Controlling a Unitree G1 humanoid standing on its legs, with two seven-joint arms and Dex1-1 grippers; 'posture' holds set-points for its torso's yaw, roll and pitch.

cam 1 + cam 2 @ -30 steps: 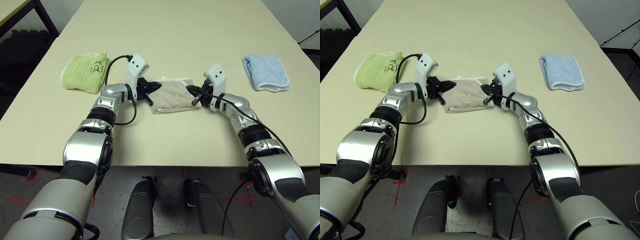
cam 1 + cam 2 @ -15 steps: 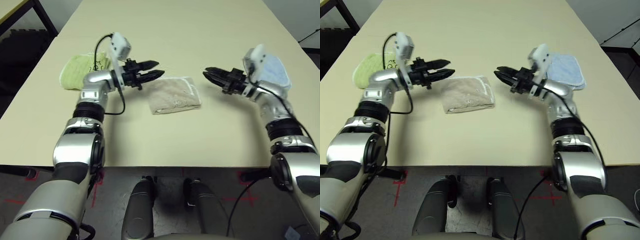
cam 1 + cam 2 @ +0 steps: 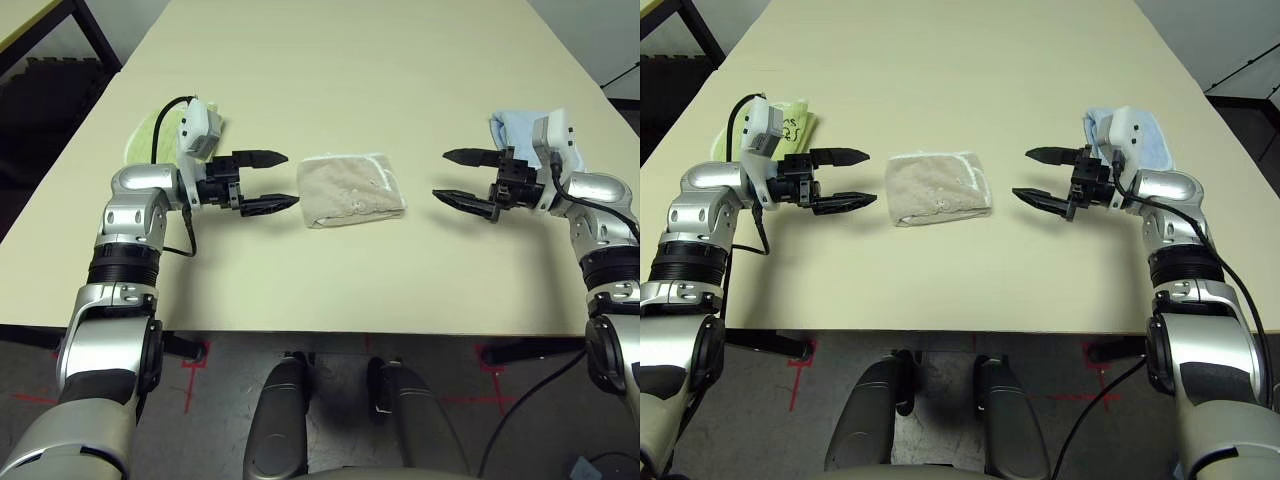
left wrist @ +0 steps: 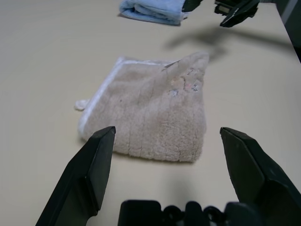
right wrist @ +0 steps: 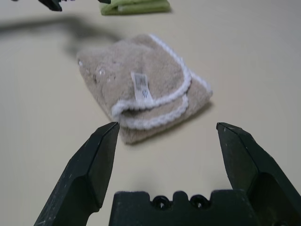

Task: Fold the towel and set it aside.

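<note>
Beige terry towel (image 3: 352, 189) lies folded small mid-table, between both grippers | looks soft, light, floppy; layers may slide, so pinch through the white-edged side | left gripper (image 3: 269, 181) wide open, empty | right gripper (image 3: 464, 179) wide open, empty | green towel (image 3: 150, 135) far left, blue towel (image 3: 512, 128) far right

This looks like a robotics lab or test room, not a home. A large, plain cream table (image 3: 400, 60) stands on dark grey floor (image 3: 30, 400) marked with red tape crosses (image 3: 195, 352), the sort used to fix where equipment stands. Black cables (image 3: 560, 370) trail over the floor, another table with black metal legs (image 3: 95, 30) stands at the far left, and three small folded towels (image 3: 352, 189) are laid out well apart like practice pieces.
</note>
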